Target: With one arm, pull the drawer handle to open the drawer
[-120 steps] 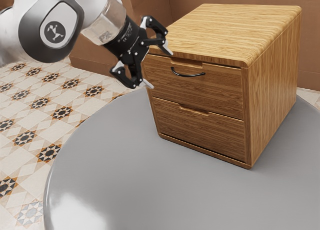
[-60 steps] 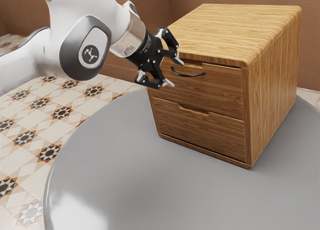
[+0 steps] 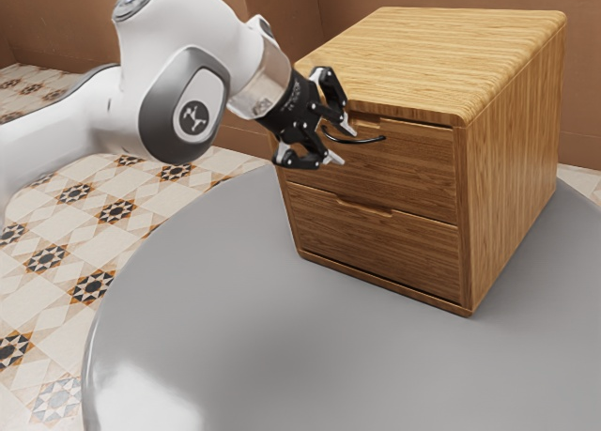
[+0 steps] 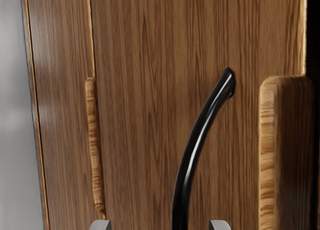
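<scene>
Handle: thin glossy black curved bar, bamboo drawer.

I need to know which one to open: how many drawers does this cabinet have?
2: the upper drawer, which carries the black handle, and the lower drawer directly beneath it. Nothing seems hidden.

A grey table — wooden cabinet stands on it.

The arm sits in the upper left of the frame. It has glossy white shells, a dark grey round cap bearing a white logo, and a silver ring at the wrist. The claw is black, dotted with small pale screws, with light grey fingertips.
</scene>
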Controlling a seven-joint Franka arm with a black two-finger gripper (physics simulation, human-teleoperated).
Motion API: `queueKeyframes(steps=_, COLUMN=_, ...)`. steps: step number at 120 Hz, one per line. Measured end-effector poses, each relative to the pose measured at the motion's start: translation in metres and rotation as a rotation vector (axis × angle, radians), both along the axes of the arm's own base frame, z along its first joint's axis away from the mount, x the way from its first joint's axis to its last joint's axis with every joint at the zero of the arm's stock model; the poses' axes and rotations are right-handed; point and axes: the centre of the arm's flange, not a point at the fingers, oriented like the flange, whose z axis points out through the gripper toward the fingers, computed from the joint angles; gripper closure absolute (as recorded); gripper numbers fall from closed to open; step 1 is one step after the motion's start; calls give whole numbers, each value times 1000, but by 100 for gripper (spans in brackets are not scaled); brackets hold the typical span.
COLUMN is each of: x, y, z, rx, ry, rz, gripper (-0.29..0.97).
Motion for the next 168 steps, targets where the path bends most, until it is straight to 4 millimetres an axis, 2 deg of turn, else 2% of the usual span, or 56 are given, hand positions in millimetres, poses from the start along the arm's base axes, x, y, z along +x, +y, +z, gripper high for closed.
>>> queueKeyframes(steps=35, x=2, y=1, z=-10, rx=16, ry=33, rz=-1, gripper=54)
queueKeyframes(steps=76, x=-2, y=2, z=-8, rx=28, ry=53, rz=-9, gripper=64)
queueKeyframes(steps=114, x=-22, y=3, z=-1, rx=40, ry=77, rz=-23, gripper=71)
queueKeyframes(steps=136, x=-36, y=17, z=0, rx=35, ry=88, rz=-9, gripper=72)
queueKeyframes(steps=168, x=-46, y=18, z=0, rx=39, ry=96, rz=-14, gripper=73)
